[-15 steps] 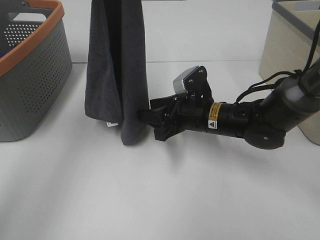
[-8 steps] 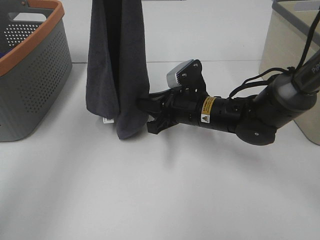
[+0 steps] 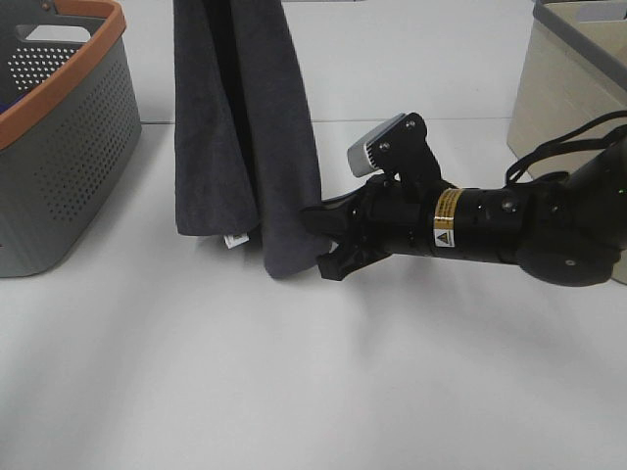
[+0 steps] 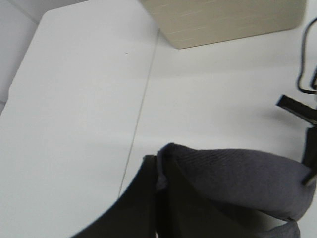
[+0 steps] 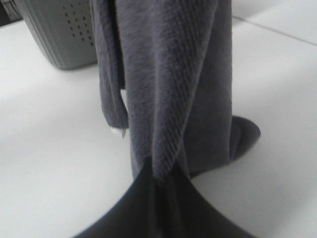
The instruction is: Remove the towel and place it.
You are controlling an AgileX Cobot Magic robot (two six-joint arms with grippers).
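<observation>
The dark charcoal towel hangs in long folds from above the exterior high view's top edge, its lower end just touching the white table. A small white tag shows at its lower edge. My right gripper lies low and level, shut on the towel's lower right edge. In the right wrist view the towel narrows into the gripper. My left gripper is shut on the bunched top of the towel. It is out of the exterior high view.
A grey perforated basket with an orange rim stands at the left and also shows in the right wrist view. A beige bin stands at the far right and shows in the left wrist view.
The towel's lower end and my right gripper have shifted to the right. The hanging folds now slant more to the right.
</observation>
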